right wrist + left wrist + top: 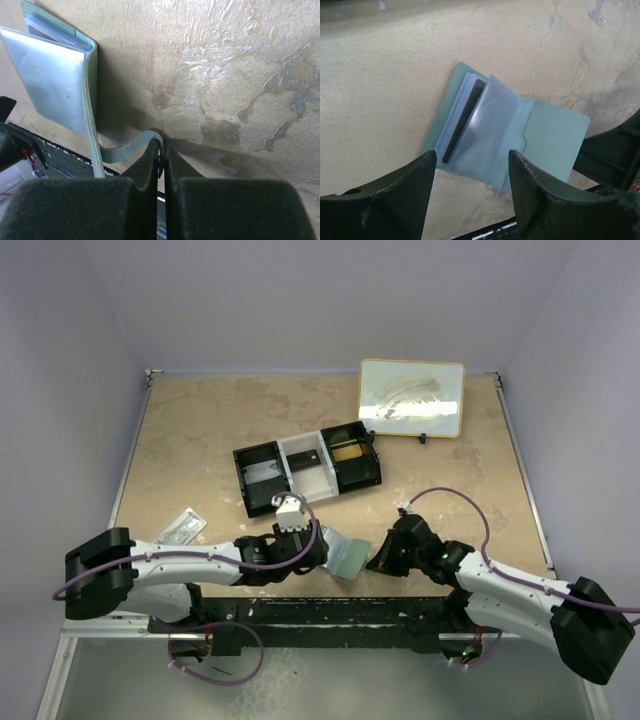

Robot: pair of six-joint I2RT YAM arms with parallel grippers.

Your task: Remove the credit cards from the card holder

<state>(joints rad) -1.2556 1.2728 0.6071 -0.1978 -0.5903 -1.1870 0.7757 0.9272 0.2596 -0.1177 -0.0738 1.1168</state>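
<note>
Card holder [550, 135]: grey-green bifold, open, clear plastic sleeves [495, 117], dark card [465, 120] inside.
Left gripper [472, 160]: spread, empty.
Right gripper [162, 147]: closed, pinching holder's cover.

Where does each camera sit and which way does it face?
Top external: fixed above and behind the bases, looking down on the table, tray, left arm and right arm.
Left wrist: on the left arm, looking down past the open left gripper at the open card holder.
Right wrist: on the right arm, looking low across the tabletop; the right gripper is shut on the card holder's cover.
Shared: all three show the card holder.
</note>
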